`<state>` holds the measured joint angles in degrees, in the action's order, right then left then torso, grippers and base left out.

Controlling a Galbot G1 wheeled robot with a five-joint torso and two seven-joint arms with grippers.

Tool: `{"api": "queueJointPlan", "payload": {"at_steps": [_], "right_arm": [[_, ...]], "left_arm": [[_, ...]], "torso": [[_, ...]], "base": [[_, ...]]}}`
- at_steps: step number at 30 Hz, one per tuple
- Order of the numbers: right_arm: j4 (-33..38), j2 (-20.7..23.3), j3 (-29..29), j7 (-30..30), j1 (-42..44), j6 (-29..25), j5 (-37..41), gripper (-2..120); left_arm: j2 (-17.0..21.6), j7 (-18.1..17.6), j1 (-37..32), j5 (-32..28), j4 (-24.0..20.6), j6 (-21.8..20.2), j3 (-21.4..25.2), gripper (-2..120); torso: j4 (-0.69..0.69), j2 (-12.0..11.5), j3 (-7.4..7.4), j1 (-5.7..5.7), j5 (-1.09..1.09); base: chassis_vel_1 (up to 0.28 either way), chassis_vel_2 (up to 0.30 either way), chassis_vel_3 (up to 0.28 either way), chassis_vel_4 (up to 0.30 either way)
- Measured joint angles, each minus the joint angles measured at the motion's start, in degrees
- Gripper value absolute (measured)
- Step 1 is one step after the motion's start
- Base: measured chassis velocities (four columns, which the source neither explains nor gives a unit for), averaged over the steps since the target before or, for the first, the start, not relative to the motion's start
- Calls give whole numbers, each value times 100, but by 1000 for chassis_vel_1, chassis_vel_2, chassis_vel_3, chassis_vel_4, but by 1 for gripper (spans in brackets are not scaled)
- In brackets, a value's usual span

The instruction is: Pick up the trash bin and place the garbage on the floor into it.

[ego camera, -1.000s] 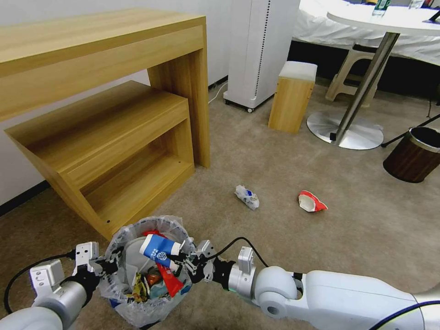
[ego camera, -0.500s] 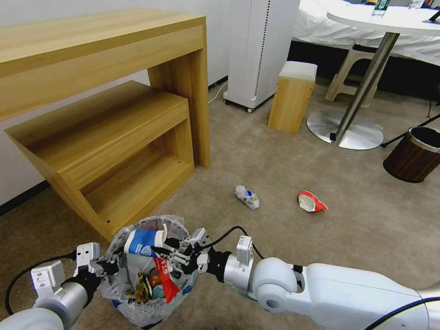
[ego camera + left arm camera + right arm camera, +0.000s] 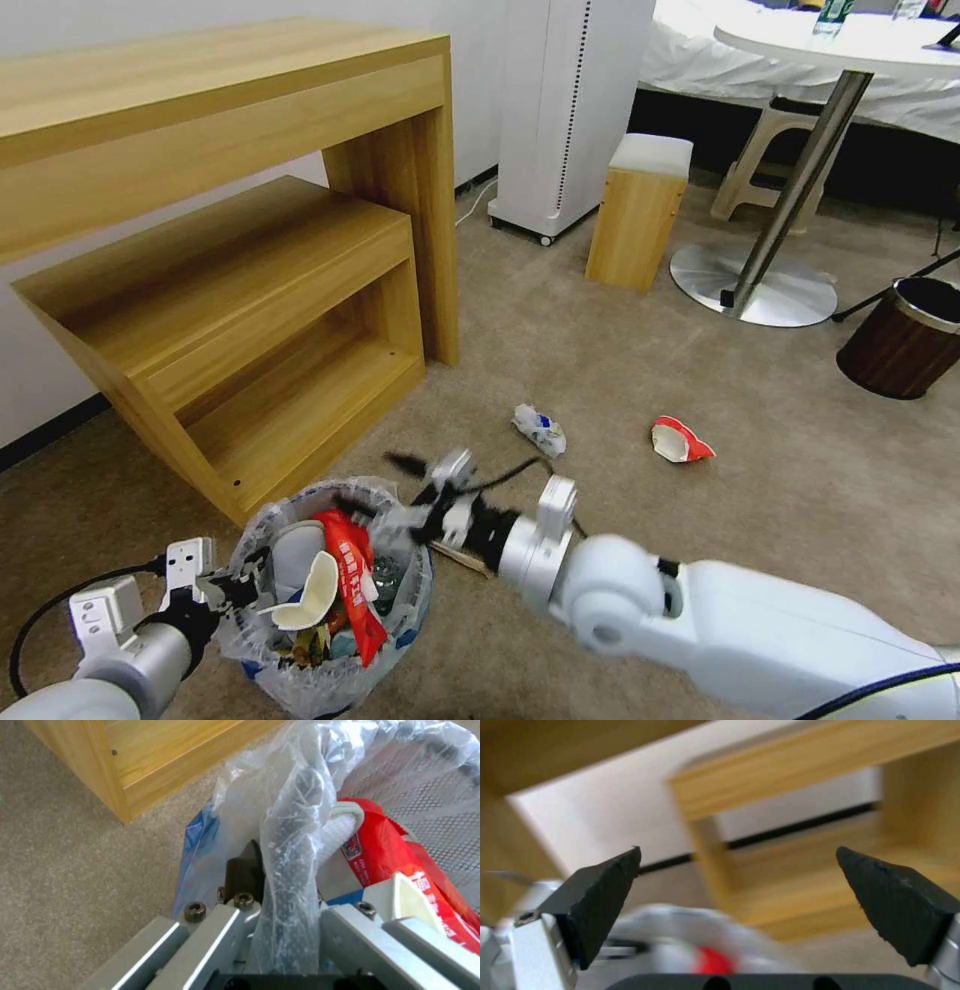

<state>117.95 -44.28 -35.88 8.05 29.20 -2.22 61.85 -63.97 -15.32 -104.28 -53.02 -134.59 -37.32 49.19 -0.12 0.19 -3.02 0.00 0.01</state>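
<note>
Above the trash bin [image 3: 300,640], right gripper [image 3: 385,487] apparently hangs spread, empty.

Left gripper [image 3: 235,588]: we are reaching it forward low on our left, jaws clamping the bin [image 3: 262,672] rim between them. Left arm [image 3: 120,660]: we are keeping it bent close to our body. Right gripper [image 3: 740,907]: we are holding it raised above the bin's right edge, jaws spread wide, gripping nothing. Right arm [image 3: 740,640]: we are stretching it leftward across our front.
</note>
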Motion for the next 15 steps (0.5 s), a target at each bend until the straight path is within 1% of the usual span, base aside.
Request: {"api": "queueJointPlan", "payload": {"at_steps": [1, 4, 5, 8, 9, 12, 13, 15], "right_arm": [[0, 0, 0, 0, 0, 0, 0, 100], [-411, 512, 562, 14, 261, 83, -221, 100], [-411, 512, 562, 14, 261, 83, -221, 100], [-826, 836, 892, 8, 564, 250, -456, 100], [-826, 836, 892, 8, 564, 250, -456, 100], [-1266, 873, 888, -47, 735, 206, -708, 100], [-1266, 873, 888, -47, 735, 206, -708, 100], [-1524, 820, 753, -109, 754, 184, -806, 100]], "left_arm": [[0, 0, 0, 0, 0, 0, 0, 0], [40, 3, 43, 0, 26, 7, 1, 0], [40, 3, 43, 0, 26, 7, 1, 0], [61, 13, 58, -3, 35, 16, -6, 0], [61, 13, 58, -3, 35, 16, -6, 0], [63, 18, 77, -9, 36, 22, -9, 0], [63, 18, 77, -9, 36, 22, -9, 0], [55, 19, 76, -14, 29, 23, -13, 0]], "torso": [[0, 0, 0, 0, 0], [-3, 0, 0, 0, -1], [-3, 0, 0, 0, -1], [-3, 0, 0, 0, -1], [-3, 0, 0, 0, -1], [-2, 0, 0, 0, 1], [-2, 0, 0, 0, 1], [-1, 0, 0, 0, 0]], "base": [[0, 0, 0, 0], [0, 0, 0, 0], [0, 0, 0, 0], [0, 0, 0, 0], [0, 0, 0, 0], [0, 0, 0, 0], [0, 0, 0, 0], [0, 0, 0, 0]]}}
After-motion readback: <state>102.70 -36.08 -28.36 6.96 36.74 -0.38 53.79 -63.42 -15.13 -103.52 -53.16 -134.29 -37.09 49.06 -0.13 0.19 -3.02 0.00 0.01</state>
